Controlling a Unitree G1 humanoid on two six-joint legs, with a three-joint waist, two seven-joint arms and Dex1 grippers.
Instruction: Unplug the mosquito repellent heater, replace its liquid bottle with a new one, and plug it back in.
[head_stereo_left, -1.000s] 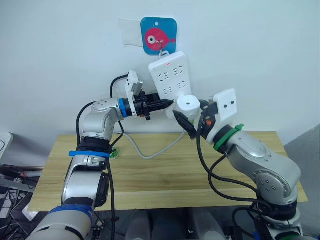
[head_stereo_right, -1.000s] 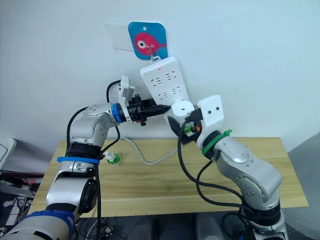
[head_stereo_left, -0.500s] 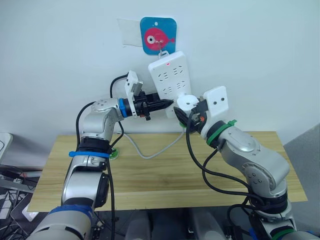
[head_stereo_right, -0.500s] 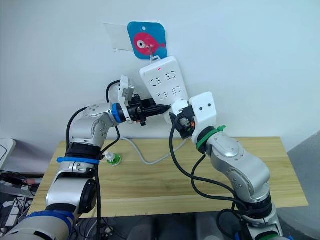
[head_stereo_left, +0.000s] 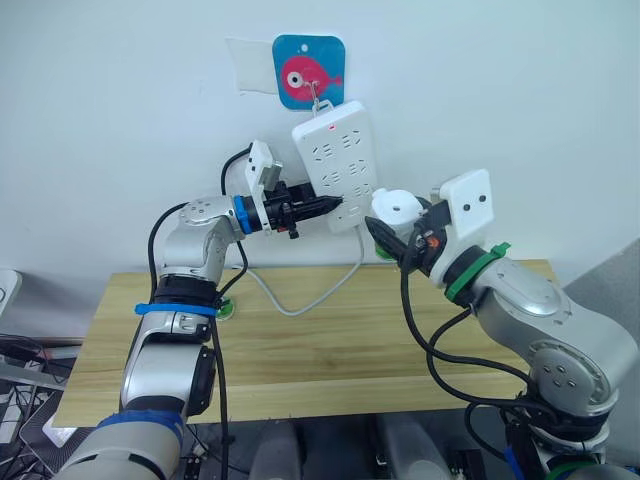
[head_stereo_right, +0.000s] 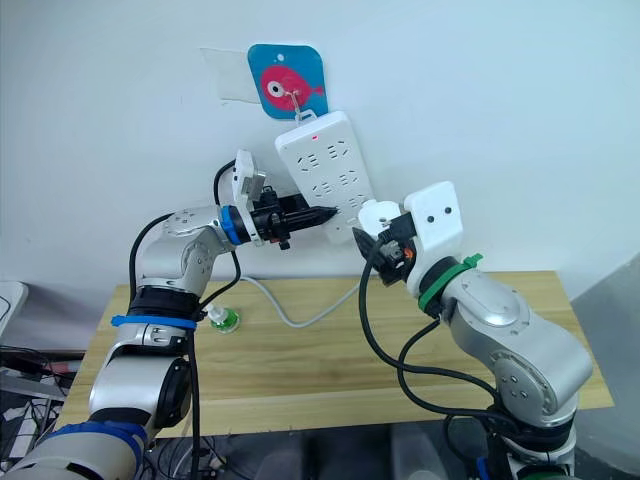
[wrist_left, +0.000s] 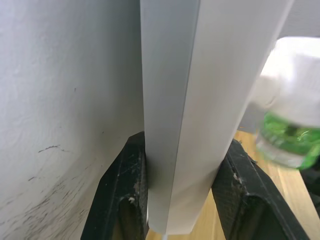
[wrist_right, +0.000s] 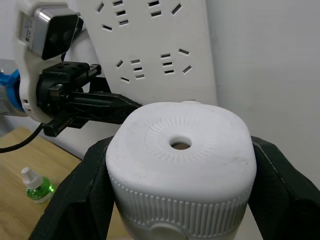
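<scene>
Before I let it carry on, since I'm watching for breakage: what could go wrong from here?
1. The power strip hangs tilted from one hook; the left gripper clamps just its edge, so it could swing or slip.
2. The heater in the right gripper sits off the strip; misaligned pins could jam.

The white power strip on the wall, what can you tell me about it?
The power strip is a long white plastic bar with rows of sockets and a small red light near its top. It hangs tilted from a hook on a blue fish sticker, and a pale cable runs from its lower end down to the table. The left gripper clamps its lower edge, fingers on both faces. The right gripper holds the mosquito repellent heater just beside its lower corner.
</scene>
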